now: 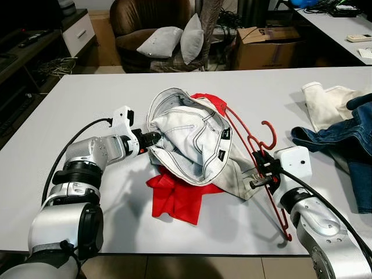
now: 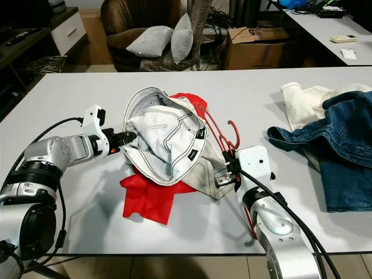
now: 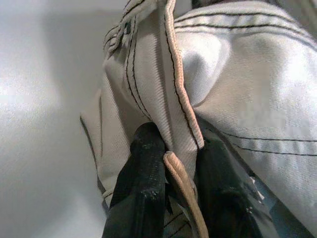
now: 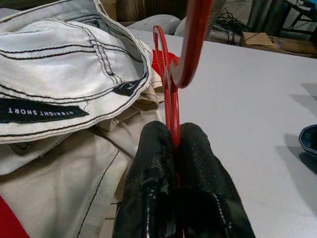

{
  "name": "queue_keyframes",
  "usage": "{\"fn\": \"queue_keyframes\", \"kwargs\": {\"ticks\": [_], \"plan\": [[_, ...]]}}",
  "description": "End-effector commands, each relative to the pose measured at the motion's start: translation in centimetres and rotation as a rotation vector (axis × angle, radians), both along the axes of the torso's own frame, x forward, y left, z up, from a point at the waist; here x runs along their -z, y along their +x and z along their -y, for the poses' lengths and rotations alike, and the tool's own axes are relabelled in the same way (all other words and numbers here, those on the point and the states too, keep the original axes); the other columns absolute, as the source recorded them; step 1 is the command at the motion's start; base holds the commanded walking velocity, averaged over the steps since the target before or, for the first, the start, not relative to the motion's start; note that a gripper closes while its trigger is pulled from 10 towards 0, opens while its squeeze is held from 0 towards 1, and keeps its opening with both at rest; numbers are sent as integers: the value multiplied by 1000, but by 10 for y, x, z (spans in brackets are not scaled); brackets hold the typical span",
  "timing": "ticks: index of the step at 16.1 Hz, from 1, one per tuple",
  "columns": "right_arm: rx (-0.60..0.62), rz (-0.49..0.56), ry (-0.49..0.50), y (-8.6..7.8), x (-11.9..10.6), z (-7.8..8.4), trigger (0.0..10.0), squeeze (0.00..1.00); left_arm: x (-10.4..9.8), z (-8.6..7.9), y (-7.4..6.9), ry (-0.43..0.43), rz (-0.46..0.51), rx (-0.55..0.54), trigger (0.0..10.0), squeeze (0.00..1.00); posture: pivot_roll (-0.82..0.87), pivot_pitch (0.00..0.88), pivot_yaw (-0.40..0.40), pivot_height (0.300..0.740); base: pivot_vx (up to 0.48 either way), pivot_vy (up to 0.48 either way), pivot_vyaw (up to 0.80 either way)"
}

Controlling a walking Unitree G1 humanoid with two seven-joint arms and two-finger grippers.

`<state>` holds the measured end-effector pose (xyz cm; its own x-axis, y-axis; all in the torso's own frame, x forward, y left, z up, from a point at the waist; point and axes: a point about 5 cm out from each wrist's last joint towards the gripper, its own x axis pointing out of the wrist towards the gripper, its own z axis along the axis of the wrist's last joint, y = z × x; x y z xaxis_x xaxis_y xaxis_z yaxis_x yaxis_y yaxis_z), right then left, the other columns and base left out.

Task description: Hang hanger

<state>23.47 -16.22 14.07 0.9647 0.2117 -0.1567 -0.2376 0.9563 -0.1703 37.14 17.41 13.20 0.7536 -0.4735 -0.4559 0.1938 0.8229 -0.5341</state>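
- Right wrist view: the right gripper [image 4: 174, 144] has its jaws clamped on the bar of the red hanger [image 4: 171, 99], which lies at about 3 o'clock of the white jeans [image 1: 192, 139] on the surface [image 1: 70, 116].
- The left gripper [image 3: 173, 158] pinches the jeans' waistband at their 9 o'clock edge.
- Both holds look secured; the hanger seems clear of the jeans' waist, with a red cloth [image 1: 174, 197] beneath.
- Left to do, I judge: seating the garment, lifting, hanging.
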Motion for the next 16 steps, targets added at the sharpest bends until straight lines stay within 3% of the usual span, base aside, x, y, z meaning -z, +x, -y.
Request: {"fn": "queue_keyframes", "kwargs": {"ticks": [1, 3, 5, 6, 7, 8, 9, 10, 11, 13, 15, 16], "plan": [[7, -5, 0, 2, 2, 0, 10000, 0, -12, -5, 4, 37, 64, 5, 0, 0, -32, 0, 111, 740, 0, 0, 0], [59, 25, -8, 6, -2, 6, 10000, 0, -56, 0, 19, 202, 348, 83, 0, 0, -30, 0, 113, 740, 0, 0, 0], [111, 68, -9, 11, -9, 12, 10000, 0, -90, 7, 23, 410, 569, 211, 0, 0, -32, 0, 116, 740, 0, 0, 0], [144, 96, -9, 14, -13, 17, 10000, 0, -106, 10, 23, 586, 700, 290, 0, 0, -33, 0, 116, 740, 0, 0, 0], [193, 139, -1, 16, -20, 23, 10000, 0, -132, 12, 24, 825, 907, 333, 0, 0, -34, 0, 115, 740, 0, 0, 0], [223, 163, 6, 17, -24, 27, 10000, 0, -150, 11, 25, 845, 982, 283, 0, 0, -36, 0, 115, 740, 0, 0, 0], [269, 212, 23, 18, -31, 34, 10000, 0, -191, 11, 22, 861, 1155, 163, 0, 0, -35, 0, 115, 740, 0, 0, 0], [282, 251, 49, 18, -37, 37, 10000, 0, -217, 12, 16, 866, 1271, 100, 0, 0, -34, 0, 115, 740, 0, 0, 0], [282, 263, 63, 17, -39, 37, 10000, 0, -222, 13, 14, 862, 1297, 91, 0, 0, -34, 0, 115, 740, 0, 0, 0], [139, 292, 119, 13, -45, 20, 10000, 0, -212, 23, 8, 962, 1330, 200, 0, 0, -34, 0, 112, 740, 0, 0, 0], [-68, 269, 183, -2, -47, 3, 10000, 0, -198, 18, 7, 1127, 1340, 141, 0, 0, -40, 0, 108, 740, 0, 0, 0], [-99, 266, 184, -5, -47, 3, 10000, 0, -200, 16, 7, 1151, 1350, 110, 0, 0, -40, 0, 108, 740, 0, 0, 0]]}}
